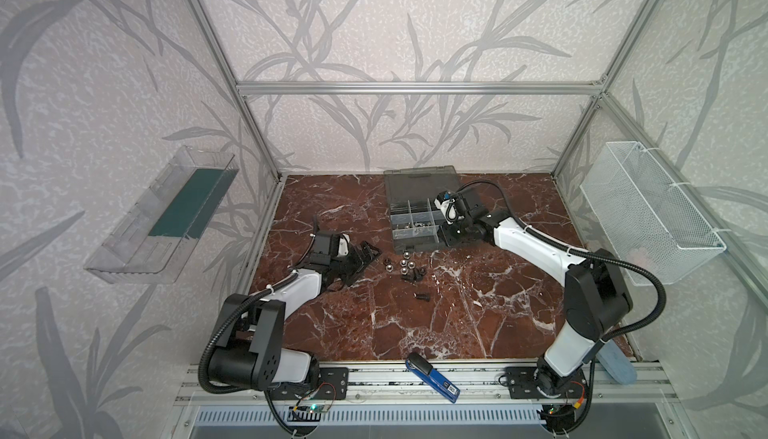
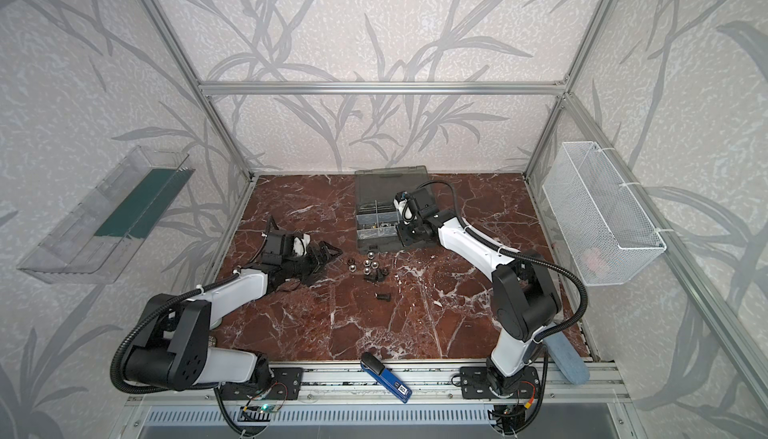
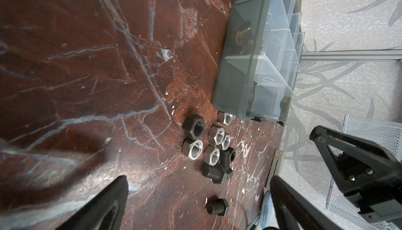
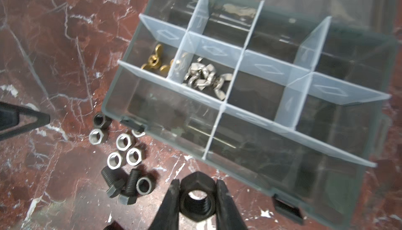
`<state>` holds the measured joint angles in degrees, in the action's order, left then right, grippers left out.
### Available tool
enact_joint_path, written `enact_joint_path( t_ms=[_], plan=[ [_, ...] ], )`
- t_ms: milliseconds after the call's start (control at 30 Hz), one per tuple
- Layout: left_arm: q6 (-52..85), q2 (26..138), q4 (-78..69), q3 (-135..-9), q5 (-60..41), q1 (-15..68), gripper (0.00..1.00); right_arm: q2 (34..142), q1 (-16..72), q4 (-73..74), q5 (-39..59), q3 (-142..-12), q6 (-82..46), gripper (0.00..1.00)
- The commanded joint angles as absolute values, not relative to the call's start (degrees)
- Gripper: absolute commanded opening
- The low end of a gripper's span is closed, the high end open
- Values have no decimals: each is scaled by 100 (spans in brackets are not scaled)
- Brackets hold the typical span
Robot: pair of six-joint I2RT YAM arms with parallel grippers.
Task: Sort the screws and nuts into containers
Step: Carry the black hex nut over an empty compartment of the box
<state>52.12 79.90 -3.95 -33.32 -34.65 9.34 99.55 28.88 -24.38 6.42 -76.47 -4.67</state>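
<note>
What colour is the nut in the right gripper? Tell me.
Black. The nut in the right gripper shows best in the right wrist view.

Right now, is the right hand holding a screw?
No, in the right wrist view the right hand pinches a dark hex nut with a hole through it.

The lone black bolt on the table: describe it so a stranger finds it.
Find the grey plastic organiser case on the red marble table. Before it lies a cluster of hex nuts and bolts. The short black bolt lies alone, nearer the front edge, touching nothing.
</note>
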Motion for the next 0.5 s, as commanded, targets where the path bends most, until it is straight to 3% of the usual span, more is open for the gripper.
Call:
enact_joint_path(
  t_ms=[0,467],
  plan=[
    [5227,7847,-466,-3368,-3494,958,100,10210,2630,-2458,536,-8173,-390,0],
    [5260,7806,-437,-3392,-3454,958,100,11964,2332,-2827,176,-9864,-281,0]
  ],
)
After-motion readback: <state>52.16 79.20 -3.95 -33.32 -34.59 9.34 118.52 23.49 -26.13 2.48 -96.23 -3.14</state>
